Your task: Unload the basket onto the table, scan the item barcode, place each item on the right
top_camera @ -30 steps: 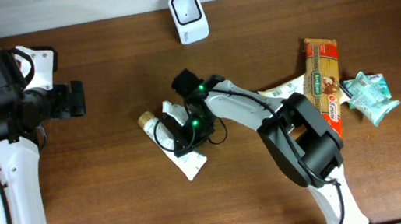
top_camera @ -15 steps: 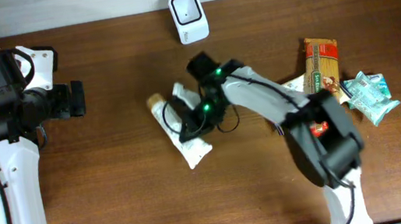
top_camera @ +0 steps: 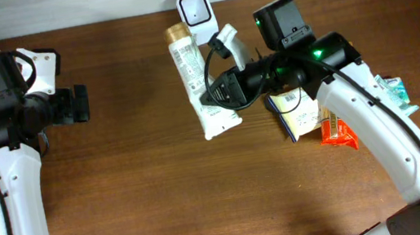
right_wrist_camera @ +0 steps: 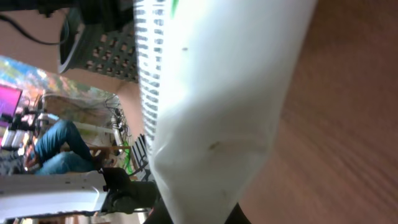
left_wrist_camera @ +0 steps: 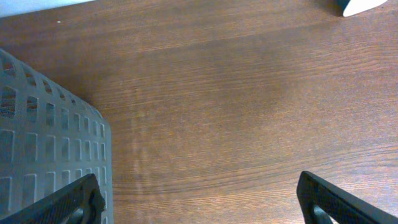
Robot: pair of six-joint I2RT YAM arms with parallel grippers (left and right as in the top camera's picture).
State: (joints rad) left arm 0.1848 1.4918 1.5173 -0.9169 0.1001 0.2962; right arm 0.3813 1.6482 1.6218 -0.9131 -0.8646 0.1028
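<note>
Two arms work over the wooden bench [top_camera: 121,188]. The right pincer [top_camera: 219,95] is pinching the lower part of a white tube [top_camera: 191,71] at about twelve o'clock on the bench. Its gold cap [top_camera: 176,32] sits just beside the white scanner [top_camera: 196,8], at the scanner's eight o'clock. In the right wrist view the tube fills the middle of the frame, blurred, and no barcode can be made out.

At three o'clock the right arm covers part of an orange packet [top_camera: 337,131] and a white-and-blue packet [top_camera: 299,115]. A teal packet [top_camera: 397,91] is half hidden behind the forearm.

The left pincer [top_camera: 79,103], at nine o'clock, is spread and holds nothing. A grey perforated basket [left_wrist_camera: 50,143] is cut off at the left edge of the left wrist view.
</note>
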